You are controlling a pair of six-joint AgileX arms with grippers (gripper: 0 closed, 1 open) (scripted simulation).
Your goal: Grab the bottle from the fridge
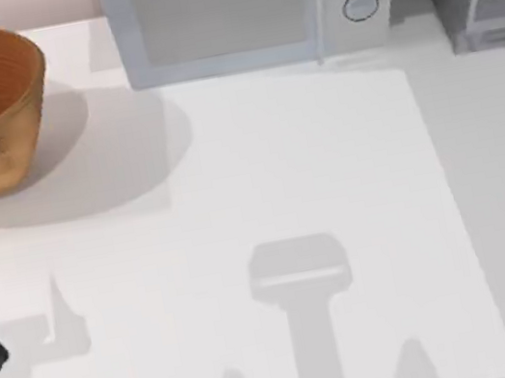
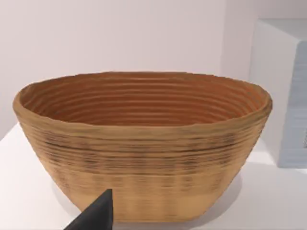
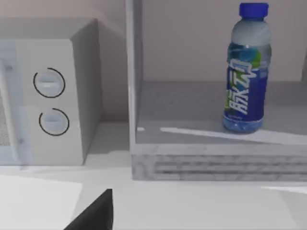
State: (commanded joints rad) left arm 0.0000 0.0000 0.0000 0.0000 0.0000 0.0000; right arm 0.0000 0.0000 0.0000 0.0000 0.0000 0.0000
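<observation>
**Bottle upright in the fridge, right arm the nearer one**

The bottle point(image 3: 246, 72) stands upright on the fridge point(image 3: 192, 158) floor — long axis vertical, blue cap on top. The fridge front looks open in the right wrist view, nothing between camera and bottle. The fridge sits just beside the microwave point(image 1: 241, 10), on the side with the two dials, at the table's far right corner.

From the right gripper point(image 3: 96, 213) the bottle lies ahead and well apart, inside the fridge. A single dark fingertip is in sight there, so whether the fingers are apart or together cannot be told.

The left gripper point(image 2: 96, 215) faces the basket point(image 2: 144, 143), which stands on the other side of the microwave from the fridge; its fingers likewise cannot be judged.

The right arm looks better placed — a straight reach forward into the fridge, fingers closing across the bottle's body.
</observation>
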